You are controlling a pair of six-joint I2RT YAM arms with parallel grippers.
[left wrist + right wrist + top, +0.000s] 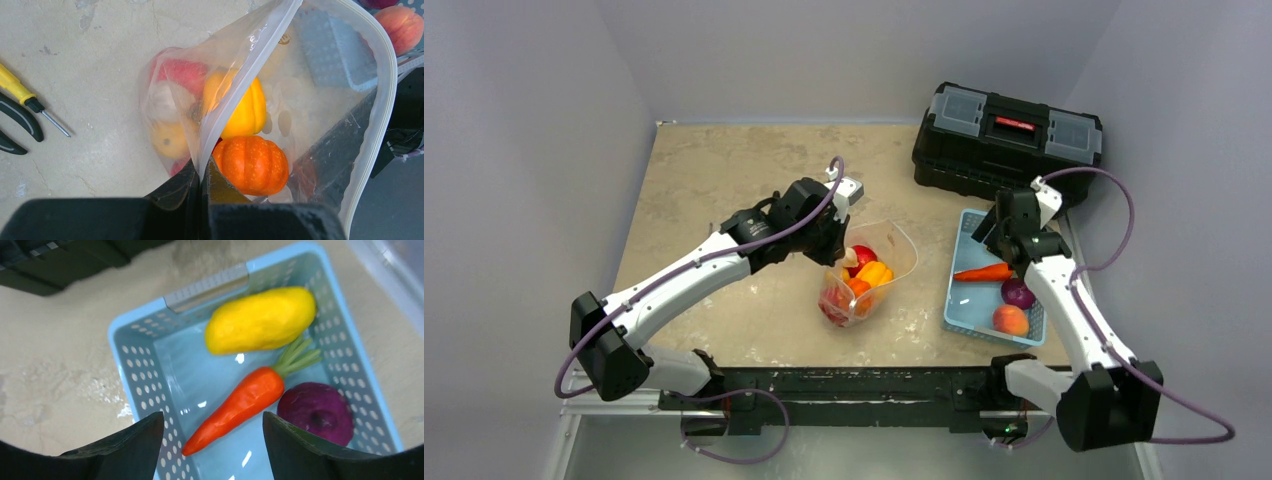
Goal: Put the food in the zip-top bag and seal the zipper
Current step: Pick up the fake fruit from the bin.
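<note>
The clear zip-top bag (879,268) stands open mid-table, holding several toy foods. In the left wrist view I see an orange pumpkin (252,164), a yellow pepper (245,110) and a red fruit (182,72) inside the bag (320,100). My left gripper (832,240) is shut on the bag's mouth edge with the zipper strip (235,95), holding it up. My right gripper (212,432) is open above the blue tray (137,370), over a carrot (240,402), with a yellow mango (260,320) and a purple onion (315,412) beside it. A peach (1010,319) lies at the tray's near end.
A black toolbox (1007,140) stands at the back right, just behind the tray (964,225). A yellow-handled screwdriver (22,95) and black pliers handles (17,125) lie on the table left of the bag in the left wrist view.
</note>
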